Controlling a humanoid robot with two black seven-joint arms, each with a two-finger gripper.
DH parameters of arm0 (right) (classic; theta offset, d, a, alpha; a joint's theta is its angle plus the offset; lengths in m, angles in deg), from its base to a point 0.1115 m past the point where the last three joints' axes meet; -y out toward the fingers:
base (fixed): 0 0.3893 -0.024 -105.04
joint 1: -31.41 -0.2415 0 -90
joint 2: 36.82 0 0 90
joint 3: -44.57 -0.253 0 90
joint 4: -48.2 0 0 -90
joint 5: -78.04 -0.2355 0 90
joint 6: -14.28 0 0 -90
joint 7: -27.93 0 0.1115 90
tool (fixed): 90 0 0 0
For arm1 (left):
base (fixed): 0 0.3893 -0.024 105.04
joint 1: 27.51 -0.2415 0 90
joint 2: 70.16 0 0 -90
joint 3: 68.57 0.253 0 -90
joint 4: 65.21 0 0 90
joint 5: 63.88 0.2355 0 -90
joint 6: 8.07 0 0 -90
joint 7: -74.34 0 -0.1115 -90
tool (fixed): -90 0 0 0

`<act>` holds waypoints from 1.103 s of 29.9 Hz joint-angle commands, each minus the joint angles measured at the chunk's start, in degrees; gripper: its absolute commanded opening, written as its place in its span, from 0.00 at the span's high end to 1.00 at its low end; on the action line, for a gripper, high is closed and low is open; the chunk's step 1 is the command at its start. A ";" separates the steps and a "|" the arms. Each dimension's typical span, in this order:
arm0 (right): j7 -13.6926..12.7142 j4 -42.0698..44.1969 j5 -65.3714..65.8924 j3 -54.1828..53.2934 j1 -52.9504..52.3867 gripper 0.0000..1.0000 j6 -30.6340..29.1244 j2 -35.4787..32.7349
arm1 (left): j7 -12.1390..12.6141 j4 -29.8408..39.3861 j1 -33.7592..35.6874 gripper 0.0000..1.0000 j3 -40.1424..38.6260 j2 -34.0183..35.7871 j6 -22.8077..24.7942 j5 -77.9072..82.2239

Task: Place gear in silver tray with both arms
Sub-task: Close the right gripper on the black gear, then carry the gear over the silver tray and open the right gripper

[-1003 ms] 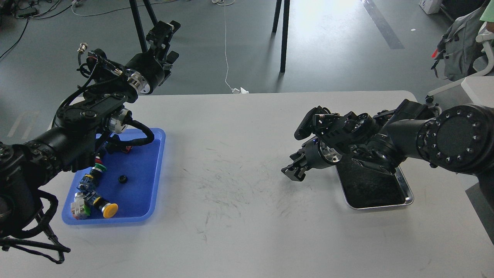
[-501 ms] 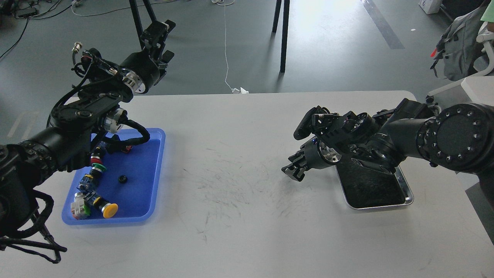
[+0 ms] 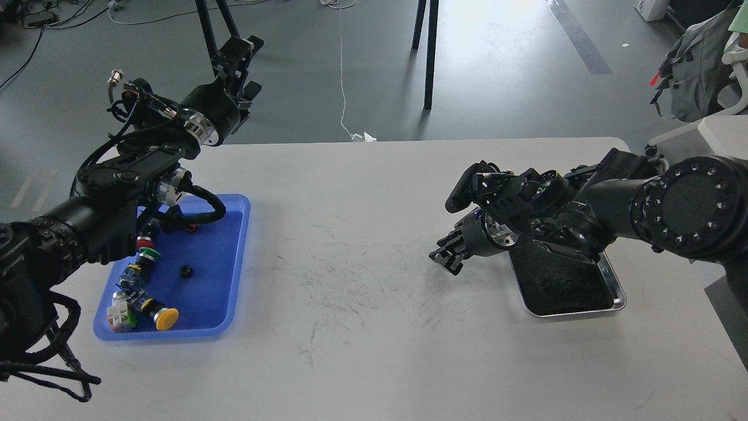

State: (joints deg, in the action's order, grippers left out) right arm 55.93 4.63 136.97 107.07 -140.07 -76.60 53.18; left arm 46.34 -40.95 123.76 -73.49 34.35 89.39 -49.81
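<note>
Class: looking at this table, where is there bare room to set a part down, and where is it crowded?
Free: the wide white table between the blue tray and the right claw; also the near strip. Crowded: the blue tray's left side, with buttons under the left arm; the silver tray, its far end under the right arm.

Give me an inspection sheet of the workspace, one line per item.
Surface: white table, scuffed in the middle.
Job's things: silver tray at right, nothing seen in its visible part; small black gear in the blue tray.
Clutter: push buttons in the blue tray, one with a yellow cap.
Grippers: left gripper raised beyond the far table edge; right gripper low over the table left of the silver tray; openings unclear.
Cables: black cables along the left arm; white cord on the floor.
Surroundings: tripod legs, grey floor, backpack.
</note>
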 commanded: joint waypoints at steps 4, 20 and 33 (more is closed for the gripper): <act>0.00 -0.11 0.04 0.08 -0.17 0.82 -0.17 0.00 | 0.00 0.00 -0.10 0.02 0.00 0.00 0.00 0.00; 0.00 -5.38 0.22 -0.01 -6.14 0.85 -0.34 -9.04 | 0.00 -0.09 -0.54 0.02 0.09 -0.09 0.00 0.00; 0.00 -7.50 4.61 -0.10 -6.59 0.84 -0.34 -22.32 | 0.00 -0.09 -0.81 0.02 0.09 -0.27 0.00 0.00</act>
State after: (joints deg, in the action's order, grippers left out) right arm 55.92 -3.24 140.58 107.00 -147.57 -76.96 32.85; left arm 46.34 -41.04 122.96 -73.40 34.03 89.40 -49.82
